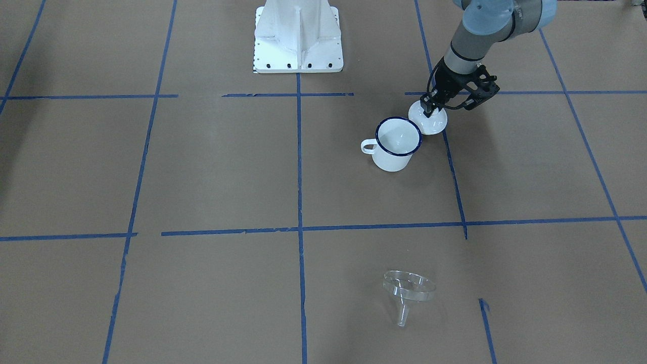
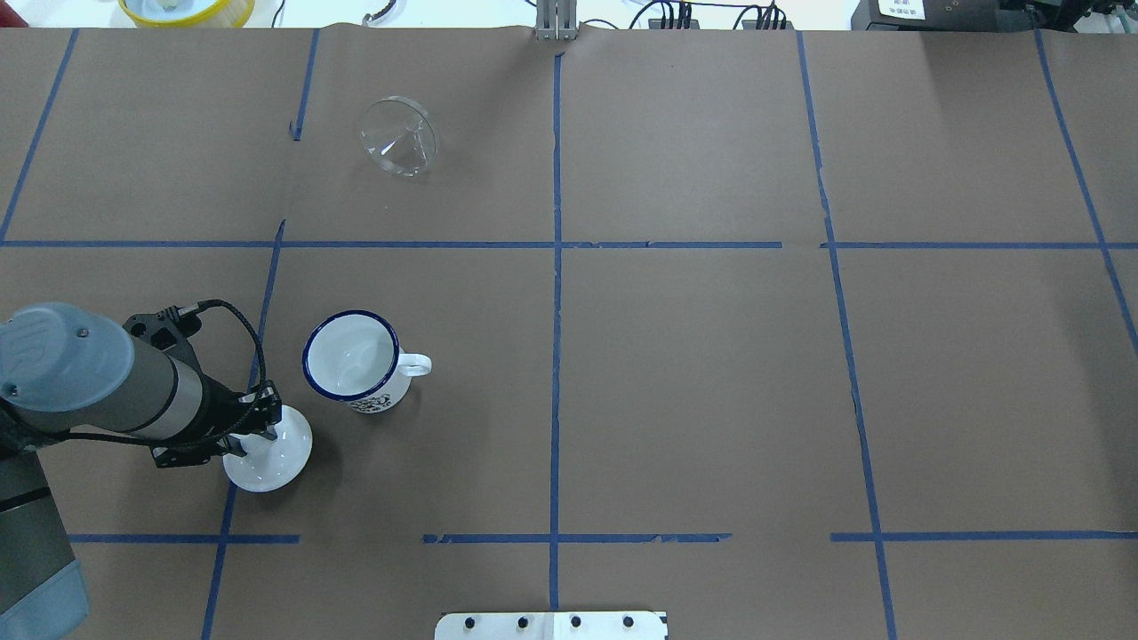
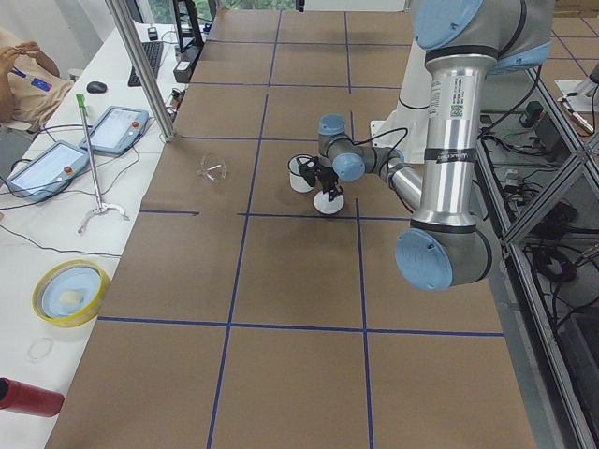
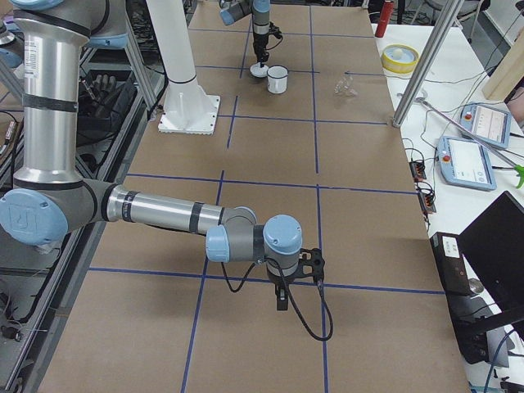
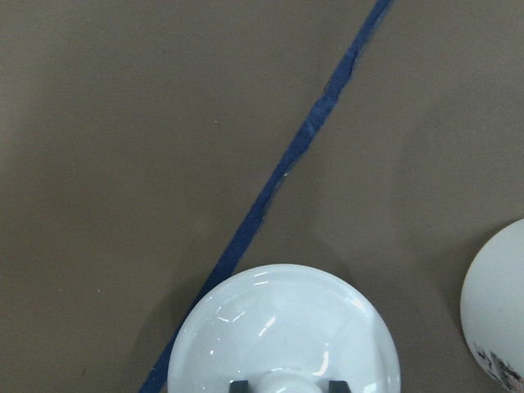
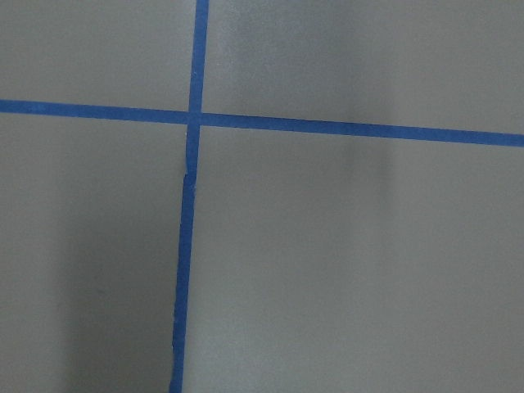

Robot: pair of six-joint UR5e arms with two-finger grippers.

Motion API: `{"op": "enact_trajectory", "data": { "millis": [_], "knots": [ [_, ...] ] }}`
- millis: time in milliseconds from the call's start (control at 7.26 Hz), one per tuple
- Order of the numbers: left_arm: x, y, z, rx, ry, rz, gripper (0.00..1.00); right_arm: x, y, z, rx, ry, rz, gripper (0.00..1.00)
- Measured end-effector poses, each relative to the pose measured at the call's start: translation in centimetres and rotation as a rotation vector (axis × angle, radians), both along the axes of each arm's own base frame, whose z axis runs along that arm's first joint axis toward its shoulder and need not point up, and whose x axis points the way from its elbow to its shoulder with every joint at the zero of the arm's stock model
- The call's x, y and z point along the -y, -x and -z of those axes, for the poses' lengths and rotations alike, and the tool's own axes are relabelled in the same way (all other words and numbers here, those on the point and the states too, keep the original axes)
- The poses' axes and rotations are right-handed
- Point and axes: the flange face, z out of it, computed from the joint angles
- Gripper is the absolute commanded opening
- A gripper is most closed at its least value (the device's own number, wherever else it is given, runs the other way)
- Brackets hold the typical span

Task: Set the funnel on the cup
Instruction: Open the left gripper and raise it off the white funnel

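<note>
Brown paper table (image 2: 711,400), blue tape grid. Funnel (image 2: 397,136) lies on its side, upper left overhead, well apart from cup (image 2: 351,356). Probably light, stiff, slick plastic; grip the rim. Left gripper (image 2: 269,425) pinches lid (image 2: 284,458) knob. Right gripper (image 4: 281,301): cannot tell.

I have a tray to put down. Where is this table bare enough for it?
In the overhead view, the robot's right half, beyond the centre tape line, is bare. So is the stretch between the funnel and the mug. Crowded: the left gripper, the lid and the mug sit close together on the robot's left.
</note>
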Motion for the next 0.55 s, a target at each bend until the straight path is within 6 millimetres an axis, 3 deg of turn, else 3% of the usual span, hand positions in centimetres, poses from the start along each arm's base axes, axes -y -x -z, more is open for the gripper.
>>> {"op": "enact_trajectory", "data": {
  "millis": [275,413,551],
  "knots": [
    [0.17,-0.28,-0.51,-0.011,-0.007,0.000,0.06,0.00,0.00,0.00,-0.001,0.000,0.000,1.00],
    [0.22,-0.36,-0.67,-0.011,-0.007,0.000,0.29,0.00,0.00,0.00,0.000,0.000,0.000,1.00],
    [0.24,-0.39,-0.72,-0.012,-0.007,0.000,0.59,0.00,0.00,0.00,0.000,0.000,0.000,1.00]
  ]
}}
